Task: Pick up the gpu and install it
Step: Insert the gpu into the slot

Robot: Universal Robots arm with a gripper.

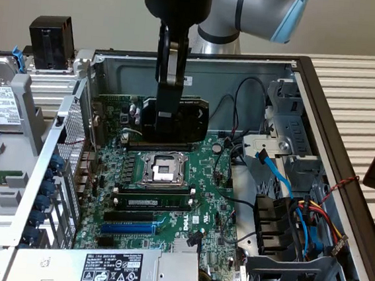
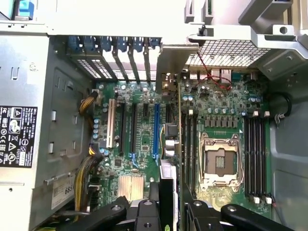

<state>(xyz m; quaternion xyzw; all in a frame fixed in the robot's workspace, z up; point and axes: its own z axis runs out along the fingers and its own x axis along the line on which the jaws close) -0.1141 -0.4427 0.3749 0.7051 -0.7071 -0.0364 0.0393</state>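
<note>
While gripper [image 1: 164, 126] clamps gpu [image 1: 193, 118], it hangs above motherboard [image 1: 205, 182] | board print: DELL

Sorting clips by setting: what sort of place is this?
Probably a PC-assembly robot bench: open grey metal computer case, large green motherboard inside, black-shrouded graphics card held in the jaws.

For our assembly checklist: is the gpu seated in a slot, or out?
Out: the pincer holds the gpu above the motherboard, upright.

Soft, even overhead light over open computer case [image 1: 134, 69]; shadows faint, soft-edged along inner walls. Wrist view: pale glare on grey power supply [image 2: 29, 72], motherboard [image 2: 139, 159] evenly lit. Black gpu [image 1: 183, 117] shroud reads dark.
</note>
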